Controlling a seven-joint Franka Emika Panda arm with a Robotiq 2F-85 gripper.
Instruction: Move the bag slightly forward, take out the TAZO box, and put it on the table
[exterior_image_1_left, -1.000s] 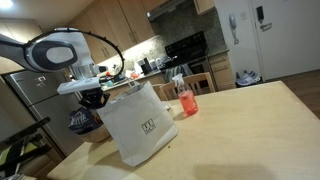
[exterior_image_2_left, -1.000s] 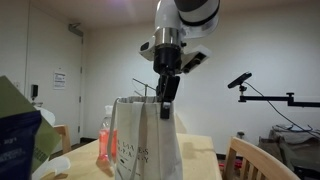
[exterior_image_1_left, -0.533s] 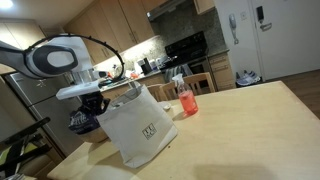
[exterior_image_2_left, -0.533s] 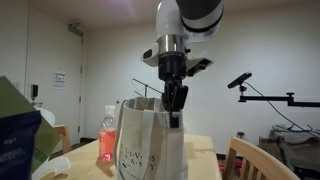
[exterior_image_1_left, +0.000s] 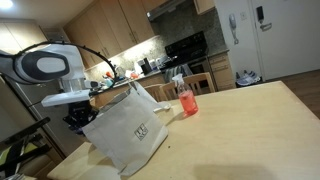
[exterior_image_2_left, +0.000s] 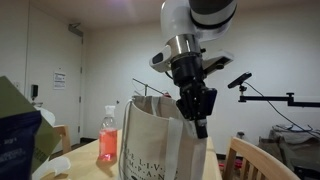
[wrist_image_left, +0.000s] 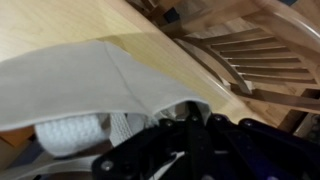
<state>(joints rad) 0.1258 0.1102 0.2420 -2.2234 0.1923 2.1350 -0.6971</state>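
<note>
Finding 1, grip. The hand (exterior_image_1_left: 83, 114) sits at the left of the frame in an exterior view, clenched on the upper rim of the bag (exterior_image_1_left: 130, 140). The wrist view agrees: white cloth (wrist_image_left: 70, 80) runs directly under the dark fingers. Holding the rim gives the arm a way to drag the bag across the desk (exterior_image_1_left: 235, 125) without lifting it. This looks like the "move the bag forward" step, early in the task.

Finding 2, attitude of the bag. The pull at the rim tips the bag. In that exterior view its long axis runs from the base at lower centre up toward the upper left, so the mouth leans to the hand. The logo face is turned to the lower right. In an exterior view from the side (exterior_image_2_left: 155, 150) the bag appears nearly upright, mouth up, with the hand (exterior_image_2_left: 198, 118) at its right top corner.

Finding 3, contents. The TAZO box is likely the blue-and-green box at the left edge of the side exterior view, outside the bag.

Finding 4, surroundings. A red bottle (exterior_image_1_left: 186, 101) stands just beyond the bag, apart from it. Tipping the bag further risks toppling it.
</note>
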